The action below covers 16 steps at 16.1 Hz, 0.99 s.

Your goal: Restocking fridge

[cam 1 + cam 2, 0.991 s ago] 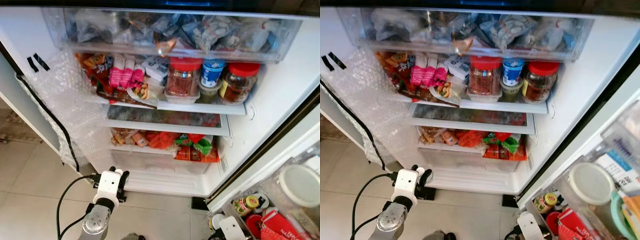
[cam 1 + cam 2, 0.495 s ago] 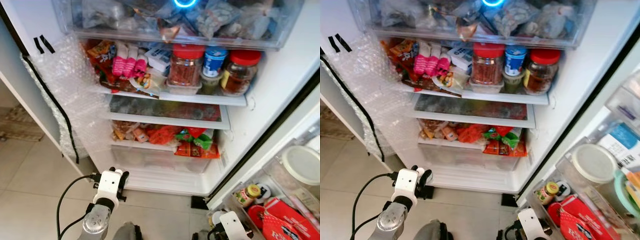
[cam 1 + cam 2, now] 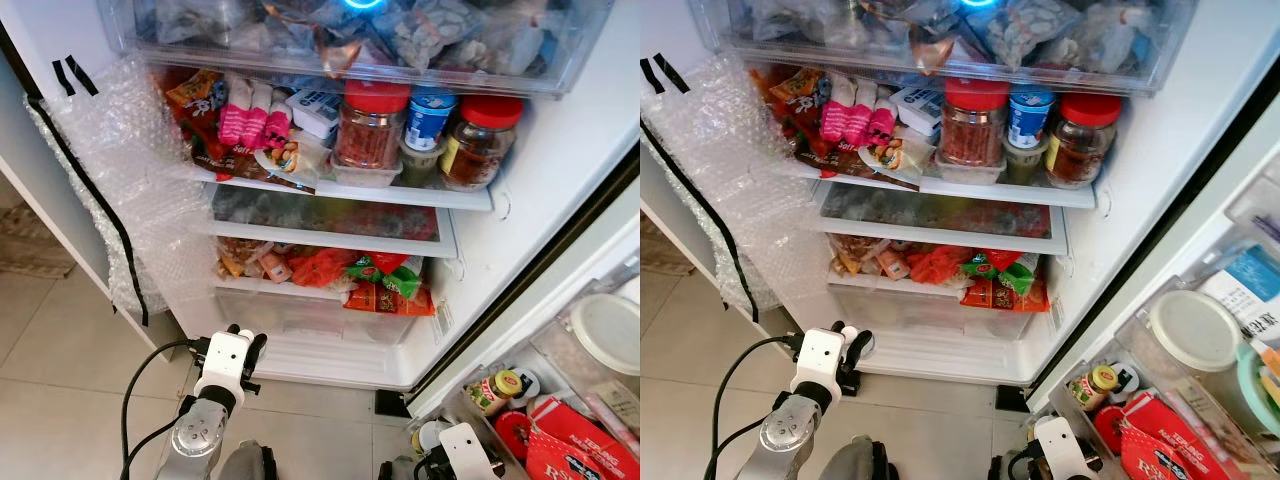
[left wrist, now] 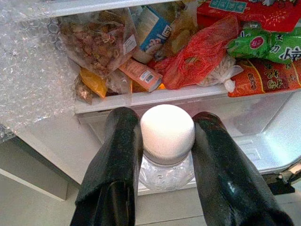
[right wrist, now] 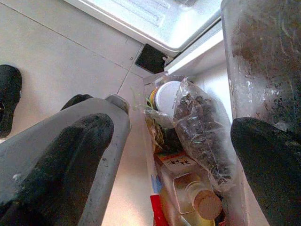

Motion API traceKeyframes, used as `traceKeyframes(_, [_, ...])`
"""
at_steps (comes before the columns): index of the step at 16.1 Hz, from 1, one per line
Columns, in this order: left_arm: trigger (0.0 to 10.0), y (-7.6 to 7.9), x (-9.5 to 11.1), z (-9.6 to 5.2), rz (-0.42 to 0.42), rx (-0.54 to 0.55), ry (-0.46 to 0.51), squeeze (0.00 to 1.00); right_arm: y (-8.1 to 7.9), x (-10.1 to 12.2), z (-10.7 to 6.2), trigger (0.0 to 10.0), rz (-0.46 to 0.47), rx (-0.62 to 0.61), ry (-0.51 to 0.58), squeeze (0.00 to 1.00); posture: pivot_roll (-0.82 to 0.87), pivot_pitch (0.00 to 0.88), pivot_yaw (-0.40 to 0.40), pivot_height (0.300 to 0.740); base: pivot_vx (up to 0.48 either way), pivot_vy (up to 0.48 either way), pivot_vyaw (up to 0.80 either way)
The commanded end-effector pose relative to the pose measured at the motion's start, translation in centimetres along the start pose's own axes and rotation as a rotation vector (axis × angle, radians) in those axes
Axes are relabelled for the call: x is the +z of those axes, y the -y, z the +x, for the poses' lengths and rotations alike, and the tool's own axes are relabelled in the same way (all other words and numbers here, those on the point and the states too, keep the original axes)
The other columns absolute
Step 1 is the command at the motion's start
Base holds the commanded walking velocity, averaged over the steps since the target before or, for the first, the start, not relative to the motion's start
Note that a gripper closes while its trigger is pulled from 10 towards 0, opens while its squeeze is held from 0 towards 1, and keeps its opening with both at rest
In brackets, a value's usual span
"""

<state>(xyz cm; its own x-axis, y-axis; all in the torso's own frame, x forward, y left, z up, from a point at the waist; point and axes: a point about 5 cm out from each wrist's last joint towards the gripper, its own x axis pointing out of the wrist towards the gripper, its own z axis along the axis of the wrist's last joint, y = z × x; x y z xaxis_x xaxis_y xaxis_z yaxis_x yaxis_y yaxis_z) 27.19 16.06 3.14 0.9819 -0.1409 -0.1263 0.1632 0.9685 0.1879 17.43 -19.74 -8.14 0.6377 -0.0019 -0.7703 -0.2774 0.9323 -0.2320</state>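
Left hand (image 4: pixel 167 155) clamped on white-capped clear bottle (image 4: pixel 167 141), one black finger (image 4: pixel 115 165) on each side of the cap. Held low in front of the open fridge (image 3: pixel 560 170), level with the bottom drawer (image 3: pixel 330 320), above the tiled floor (image 3: pixel 60 370). Just beyond the bottle: shelf of red and green snack packets (image 4: pixel 263 52), bubble wrap (image 3: pixel 130 180) taped to the fridge's left wall. Higher up, red-lidded jars (image 3: pixel 372 125) on the shelf. Right hand (image 5: pixel 174 155) spread wide, gripping nothing, down beside the door bins (image 3: pixel 1160 400) with their small bottles and bags.
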Motion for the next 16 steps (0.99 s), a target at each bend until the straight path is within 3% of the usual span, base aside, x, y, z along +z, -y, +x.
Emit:
traceKeyframes(1, [10.0, 0.24, 0.28, 0.08, -0.002, -0.012, 0.004, 0.00, -1.43, -4.42, -1.27, 10.0, 0.003, 0.043, -0.173, 0.00, -0.02, 0.176, 0.004, 0.643, 0.000, 0.000, 0.00])
traceKeyframes(3, [10.0, 0.20, 0.45, 0.15, 0.001, -0.017, 0.010, 0.00, -1.45, -4.39, -1.26, 10.0, 0.004, 0.045, -0.173, 0.00, -0.02, 0.176, 0.004, 0.643, 0.000, 0.000, 0.00])
traceKeyframes(13, [10.0, 0.31, 0.89, 0.47, 0.009, -0.024, 0.019, 0.00, -1.52, -4.34, -1.23, 10.0, -0.031, 0.066, -0.178, 0.00, -0.02, 0.178, 0.006, 0.643, 0.299, 0.000, 0.00])
traceKeyframes(16, [10.0, 0.25, 1.00, 0.57, 0.012, -0.023, 0.022, 0.00, -1.52, -4.39, -1.24, 10.0, -0.033, 0.054, -0.180, 0.00, -0.02, 0.180, 0.007, 0.643, 0.316, 0.000, 0.54])
